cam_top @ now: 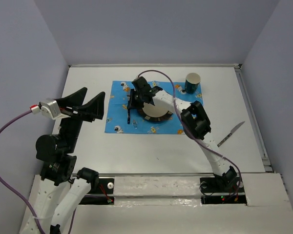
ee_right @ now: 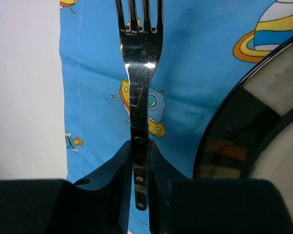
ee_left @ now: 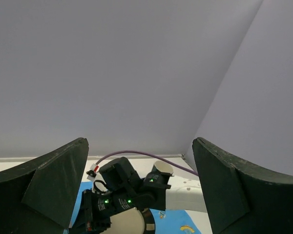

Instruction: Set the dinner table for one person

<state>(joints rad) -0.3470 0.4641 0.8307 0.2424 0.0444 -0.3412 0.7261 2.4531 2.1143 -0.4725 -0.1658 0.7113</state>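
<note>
Your counter: matte white, lilac walls on three sides. Holds blue space-print mat with plate; cup at its far-right corner; knife on bare white, right. Your right jaws grasp fork over mat; your left jaws released.

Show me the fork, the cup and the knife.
fork (ee_right: 140, 73), right wrist view, neck below the tines.
cup (cam_top: 191, 87), top external view, outer wall.
knife (cam_top: 231, 134), top external view, middle of its length.
</note>
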